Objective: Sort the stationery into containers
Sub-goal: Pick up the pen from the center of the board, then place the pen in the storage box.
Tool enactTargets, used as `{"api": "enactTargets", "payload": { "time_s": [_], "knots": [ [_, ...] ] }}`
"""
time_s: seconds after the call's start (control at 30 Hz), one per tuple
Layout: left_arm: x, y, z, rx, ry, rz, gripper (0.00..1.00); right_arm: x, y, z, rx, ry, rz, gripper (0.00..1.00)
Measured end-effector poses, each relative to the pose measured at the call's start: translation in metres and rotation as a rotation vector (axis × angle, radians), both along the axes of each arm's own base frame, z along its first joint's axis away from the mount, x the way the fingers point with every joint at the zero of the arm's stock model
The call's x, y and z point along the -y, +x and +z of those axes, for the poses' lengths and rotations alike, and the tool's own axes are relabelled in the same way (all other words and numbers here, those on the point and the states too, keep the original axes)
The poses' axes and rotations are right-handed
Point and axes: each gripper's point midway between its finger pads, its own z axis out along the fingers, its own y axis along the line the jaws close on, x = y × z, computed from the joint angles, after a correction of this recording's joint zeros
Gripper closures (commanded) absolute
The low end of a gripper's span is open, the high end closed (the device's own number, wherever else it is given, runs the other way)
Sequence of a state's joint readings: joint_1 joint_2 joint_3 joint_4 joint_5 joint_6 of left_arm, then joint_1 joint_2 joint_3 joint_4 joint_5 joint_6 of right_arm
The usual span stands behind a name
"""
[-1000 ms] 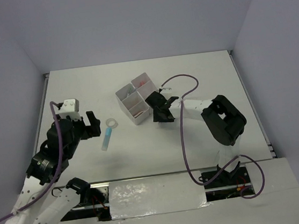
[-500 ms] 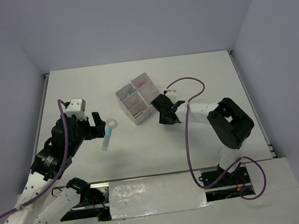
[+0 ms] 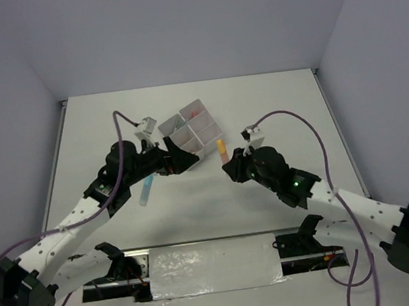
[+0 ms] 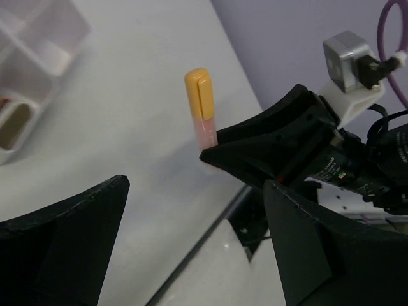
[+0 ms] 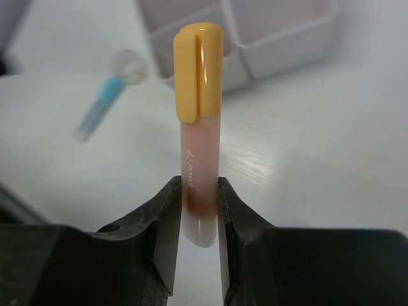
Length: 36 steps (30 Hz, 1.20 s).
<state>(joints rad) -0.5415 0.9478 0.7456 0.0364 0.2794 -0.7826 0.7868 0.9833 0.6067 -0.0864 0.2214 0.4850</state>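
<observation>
My right gripper is shut on a highlighter with an orange cap and pinkish barrel, held just off the near right side of the white six-compartment organiser. In the right wrist view the fingers clamp the barrel's lower end. My left gripper is open and empty at the organiser's near left corner. Its wrist view looks between wide jaws at the orange highlighter and the right gripper. A blue highlighter lies on the table left of the organiser.
A small clear tape roll lies by the blue highlighter; my left arm hides it in the top view. Some pieces sit in the organiser's compartments. Purple cables loop over both arms. Walls enclose the table.
My left arm has swung right, from beside the blue highlighter to the organiser's near corner. My right arm has lifted and its gripper now holds the orange highlighter near the organiser.
</observation>
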Motion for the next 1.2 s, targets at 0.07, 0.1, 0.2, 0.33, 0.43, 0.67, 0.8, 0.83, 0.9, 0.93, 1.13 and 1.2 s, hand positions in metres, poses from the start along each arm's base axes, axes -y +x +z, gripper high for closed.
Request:
{"api": "enactTargets", "payload": {
  "time_s": [0.07, 0.1, 0.2, 0.33, 0.43, 0.67, 0.8, 0.83, 0.9, 0.93, 1.13, 1.2],
  "knots": [
    [0.03, -0.007, 0.003, -0.017, -0.036, -0.092, 0.03, -0.008, -0.019, 0.031, 0.095, 0.072, 0.104, 1.0],
    [0.043, -0.011, 0.005, -0.014, -0.046, -0.129, 0.04, -0.011, -0.025, 0.043, 0.128, 0.097, 0.14, 1.0],
    [0.076, -0.023, 0.017, 0.002, -0.077, -0.217, 0.06, -0.013, -0.038, 0.069, 0.198, 0.145, 0.208, 1.0],
    [0.095, -0.028, 0.041, 0.055, -0.115, -0.254, 0.07, -0.019, -0.055, 0.079, 0.231, 0.159, 0.293, 1.0],
    [0.102, -0.026, 0.052, 0.084, -0.137, -0.259, 0.13, -0.021, -0.065, 0.081, 0.236, 0.154, 0.334, 0.99],
    [0.116, -0.019, 0.047, 0.084, -0.124, -0.27, 0.56, -0.02, -0.071, 0.089, 0.257, 0.167, 0.354, 0.97],
    [0.117, -0.018, 0.045, 0.101, -0.112, -0.276, 0.84, -0.02, -0.073, 0.091, 0.26, 0.171, 0.357, 0.96],
    [0.117, -0.019, 0.046, 0.111, -0.11, -0.279, 0.91, -0.02, -0.072, 0.092, 0.26, 0.172, 0.357, 0.93],
    [0.117, -0.019, 0.047, 0.123, -0.107, -0.284, 1.0, -0.02, -0.073, 0.092, 0.259, 0.172, 0.359, 0.57],
    [0.117, -0.019, 0.047, 0.131, -0.104, -0.288, 1.0, -0.02, -0.073, 0.092, 0.256, 0.175, 0.356, 0.45],
    [0.112, -0.003, 0.044, 0.285, 0.026, -0.23, 1.0, 0.003, -0.065, 0.096, 0.254, 0.182, 0.22, 0.0],
    [0.105, 0.014, 0.044, 0.368, 0.1, -0.161, 1.0, 0.019, -0.066, 0.106, 0.278, 0.213, 0.16, 0.0]
  ]
}}
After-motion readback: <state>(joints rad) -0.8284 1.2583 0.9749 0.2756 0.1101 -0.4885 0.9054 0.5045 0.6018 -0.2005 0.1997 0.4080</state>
